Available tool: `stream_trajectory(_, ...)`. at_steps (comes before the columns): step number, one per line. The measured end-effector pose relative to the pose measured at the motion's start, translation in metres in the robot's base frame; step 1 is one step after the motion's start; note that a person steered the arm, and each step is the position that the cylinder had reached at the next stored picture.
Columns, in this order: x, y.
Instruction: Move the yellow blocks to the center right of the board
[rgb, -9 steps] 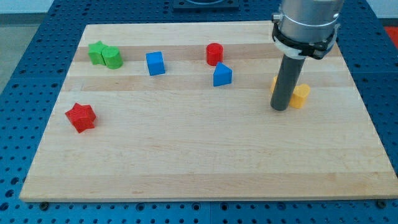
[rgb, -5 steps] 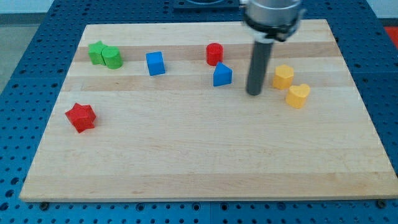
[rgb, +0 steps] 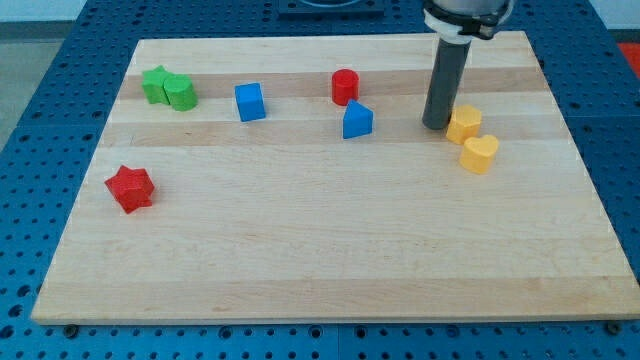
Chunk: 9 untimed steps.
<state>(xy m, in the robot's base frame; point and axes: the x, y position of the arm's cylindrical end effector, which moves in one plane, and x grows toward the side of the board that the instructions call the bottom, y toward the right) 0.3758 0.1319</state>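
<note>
This looks like a robotics lab or test bench. A pale wooden board lies on a blue metal table drilled with a regular grid of small holes, the kind used for bolting down equipment. A dark rod on a grey machine mount stands over the board, among small coloured blocks laid out like test pieces.

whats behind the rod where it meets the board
My tip sits just to the view's left of the yellow hexagonal block, about touching it. The rod covers a strip of bare board behind it; no block shows at either edge, though something small could hide there.
</note>
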Motion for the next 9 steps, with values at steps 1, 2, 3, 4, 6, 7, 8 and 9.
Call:
stream_trajectory(1,0.000,0.000)
stream_trajectory(2,0.000,0.039)
stream_trajectory(3,0.000,0.064)
stream_trajectory(4,0.000,0.064)
stream_trajectory(6,0.016,-0.016)
stream_trajectory(7,0.108,-0.015)
stream_trajectory(8,0.111,-0.015)
stream_trajectory(9,0.076,0.013)
